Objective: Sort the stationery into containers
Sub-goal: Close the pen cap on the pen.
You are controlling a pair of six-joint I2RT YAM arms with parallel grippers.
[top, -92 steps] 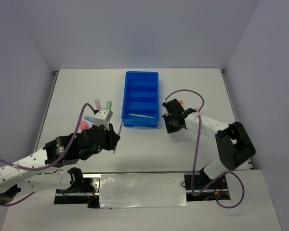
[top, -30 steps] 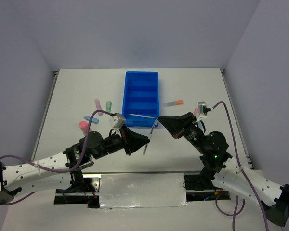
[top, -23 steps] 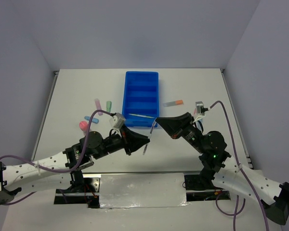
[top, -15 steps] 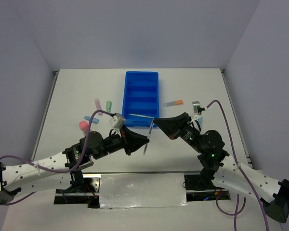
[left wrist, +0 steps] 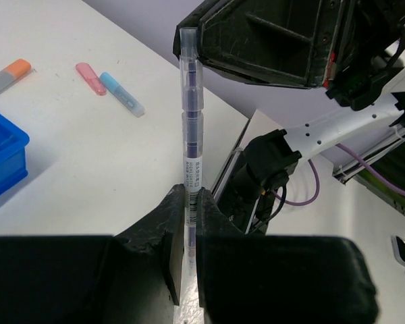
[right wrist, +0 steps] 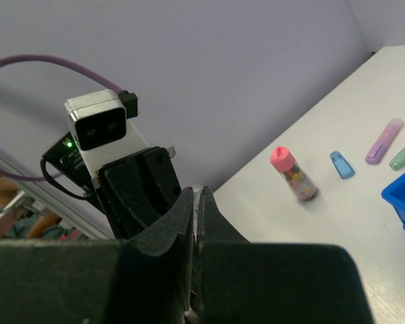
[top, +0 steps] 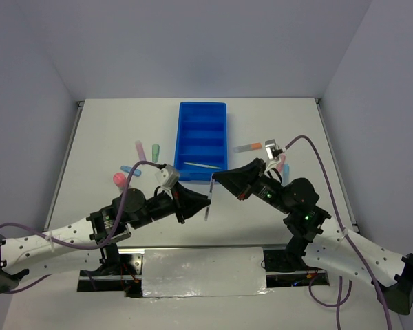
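Top external view shows both arms meeting just in front of the blue tray [top: 179, 141], on one grey pen [left wrist: 190, 121] held off the table. The left gripper [left wrist: 190, 202] is clamped on the shaft. The right gripper [top: 215, 177] is fully closed at the pen's other end; an actual pinch cannot be confirmed. This is probably a handover, so one gripper must next take sole hold and carry the pen over a compartment. The nearest compartment holds a yellow stick [top: 202, 165]; the other three appear empty.
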